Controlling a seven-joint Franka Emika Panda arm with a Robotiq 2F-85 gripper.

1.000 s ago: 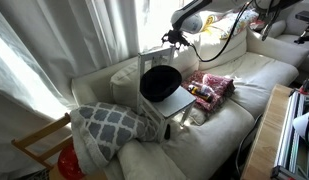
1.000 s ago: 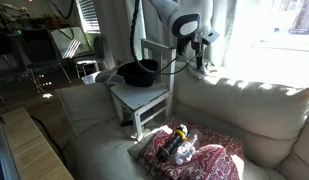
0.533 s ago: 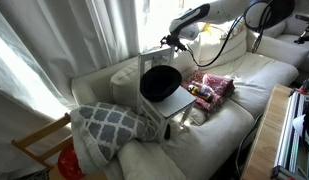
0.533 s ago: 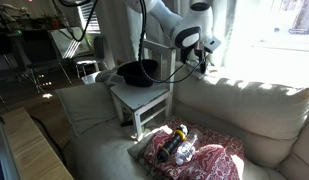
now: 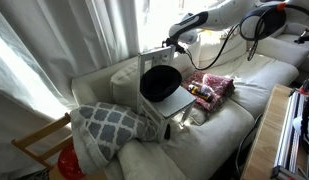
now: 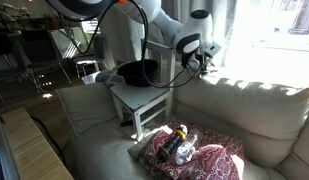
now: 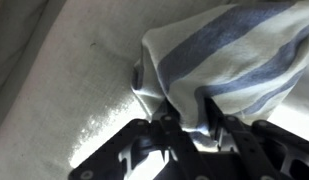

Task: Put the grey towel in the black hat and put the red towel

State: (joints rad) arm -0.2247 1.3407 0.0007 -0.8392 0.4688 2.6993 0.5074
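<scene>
The arm reaches over the back of the cream sofa (image 5: pixel 226 122), and the pincer (image 5: pixel 175 43) hangs at the top of the backrest, right by the bright window. The wrist view tells the story: the pincer (image 7: pixel 197 122) is clamped narrow on the grey towel (image 7: pixel 226 55). Its blue-grey and white stripes bunch up, and a fold is pinched between the two dark fingers (image 7: pixel 174 128). The rest of the towel heaps on the pale sofa fabric (image 7: pixel 54 80).

In both exterior views the towel itself is too small to pick out at the pincer (image 6: pixel 203 66).

The black hat (image 5: pixel 160 82) sits brim up on the white surface (image 5: pixel 178 102) that stands on the sofa seat, below the pincer and to one side of it. From the opposite angle the hat (image 6: pixel 137 71) rests towards the back of that surface (image 6: pixel 144 98), clear of the pincer.

The red towel (image 5: pixel 216 86) lies crumpled on the seat cushion beside the surface. Small objects (image 6: pixel 177 146) rest on the red towel (image 6: pixel 209 160), among them a clear bottle. A grey and white patterned cushion (image 5: pixel 109 122) slumps at the far end.
</scene>
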